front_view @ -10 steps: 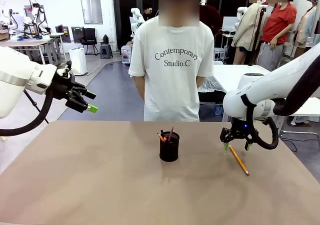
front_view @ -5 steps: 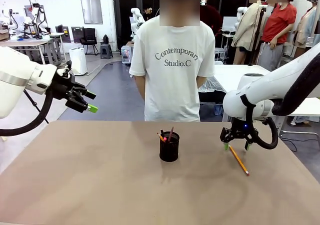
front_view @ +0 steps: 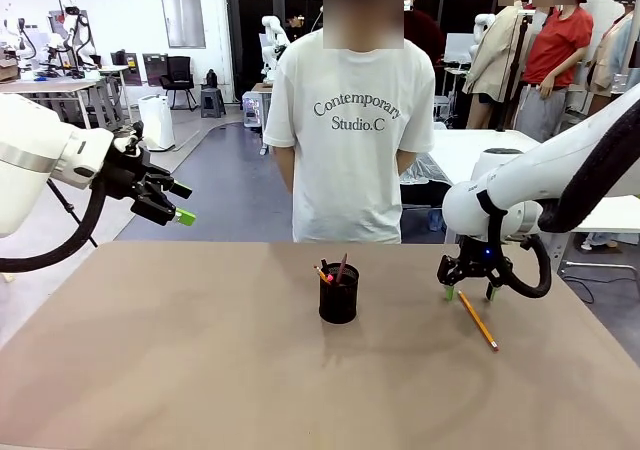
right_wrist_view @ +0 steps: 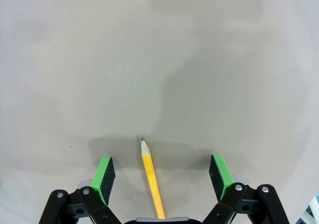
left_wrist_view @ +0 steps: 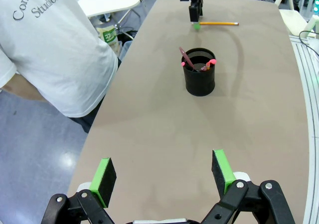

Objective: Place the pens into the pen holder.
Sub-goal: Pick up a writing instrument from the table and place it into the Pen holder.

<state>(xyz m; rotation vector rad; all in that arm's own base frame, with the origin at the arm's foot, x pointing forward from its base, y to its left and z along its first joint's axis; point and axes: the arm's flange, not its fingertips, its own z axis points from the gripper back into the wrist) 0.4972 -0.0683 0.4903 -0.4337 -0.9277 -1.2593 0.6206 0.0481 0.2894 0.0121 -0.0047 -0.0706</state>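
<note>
Since a second ago the right pincer (front_view: 470, 293) has edged a touch toward the holder (front_view: 338, 298), and the person (front_view: 350, 150) behind the table (front_view: 200, 370) has shifted slightly sideways; the pencil (front_view: 478, 320), the holder and the left pincer (front_view: 182, 202) sit as they did. The right pincer (right_wrist_view: 162, 171) is spread wide and points down at the table, straddling the pencil (right_wrist_view: 151, 179) without touching it. The yellow-orange shaft lies flat between the two green pads, its sharpened tip just ahead of them. The holder stands upright on the table off to this pincer's side, near but clear of it, with the reddish-brown pen (front_view: 342, 267) and the black pen (front_view: 323, 273) already leaning inside. The left pincer (left_wrist_view: 164, 170) is also spread and holds nothing, raised well off the table at its left edge. From its own camera the holder (left_wrist_view: 199, 79) sits far ahead of it, and the pencil (left_wrist_view: 218, 23) farther still. The person's white T-shirt reads "Contemporary Studio.C" in dark letters across the chest — the only legible writing here.
</note>
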